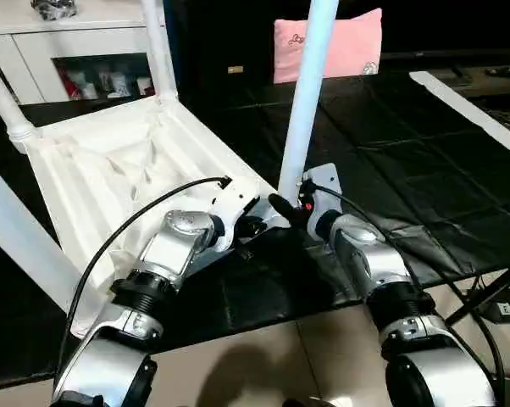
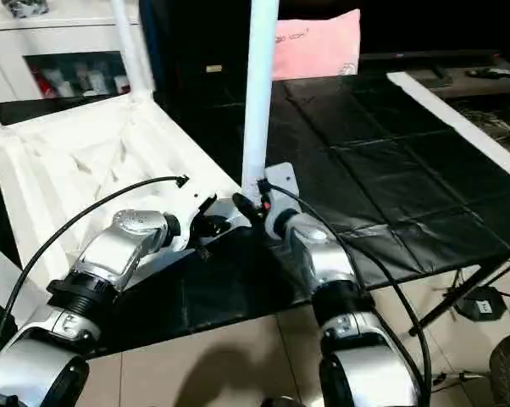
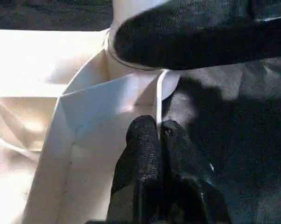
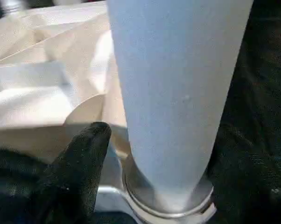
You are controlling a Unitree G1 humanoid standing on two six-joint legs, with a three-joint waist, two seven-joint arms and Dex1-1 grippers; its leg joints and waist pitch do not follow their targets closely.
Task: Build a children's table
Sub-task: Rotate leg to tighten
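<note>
The white children's table (image 1: 111,170) lies upside down on a black cloth, ribbed underside up. A long round leg (image 1: 310,85) stands upright in the near corner socket (image 4: 168,205). Three other legs (image 1: 156,42) rise from the far and left corners. My left gripper (image 3: 157,133) is shut on the thin raised rim (image 3: 158,100) right beside that socket. My right gripper (image 1: 291,208) is at the foot of the upright leg, open. One of its black fingers (image 4: 80,158) stands a small gap off the tube, and the other finger is hidden.
A black cloth (image 1: 390,170) covers the work surface. A pink pillow (image 1: 348,42) lies at the back and a white cabinet (image 1: 69,42) with glass doors at the back left. A long white strip (image 1: 475,110) runs along the right. Cables and a stand (image 1: 492,297) sit on the floor at right.
</note>
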